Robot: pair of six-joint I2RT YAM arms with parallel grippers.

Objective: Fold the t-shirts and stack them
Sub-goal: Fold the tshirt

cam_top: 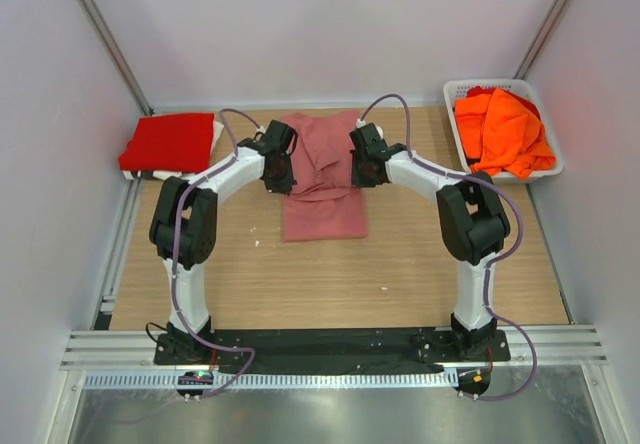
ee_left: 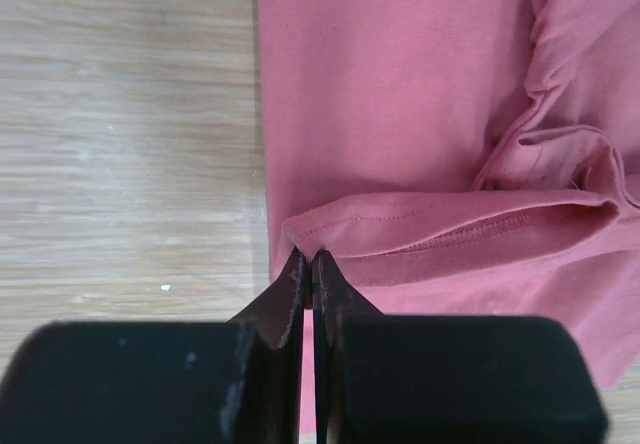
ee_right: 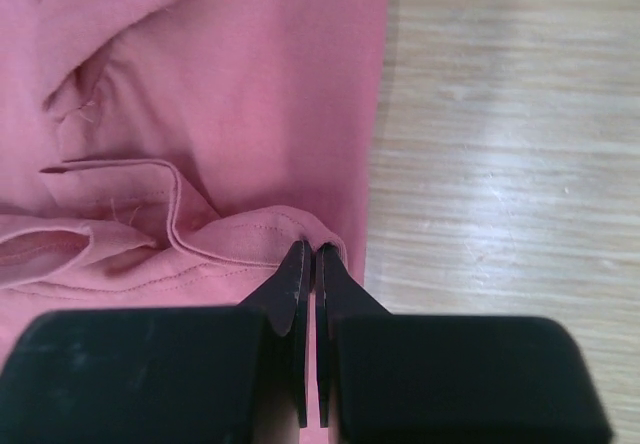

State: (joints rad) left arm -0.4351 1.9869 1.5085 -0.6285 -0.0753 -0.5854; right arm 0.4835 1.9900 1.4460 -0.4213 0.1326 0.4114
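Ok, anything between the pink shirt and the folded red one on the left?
Nothing lies on the table between the pink t-shirt and the red t-shirt; only the left arm holding the pink one spans that gap.

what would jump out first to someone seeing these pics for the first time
The dusty pink t-shirt spread mid-table, with the left gripper and right gripper each pinched shut on a folded hem at its two sides. Next, the colour blocks: a folded red t-shirt at the far left corner and bright orange t-shirts heaped in a white basket at the far right.
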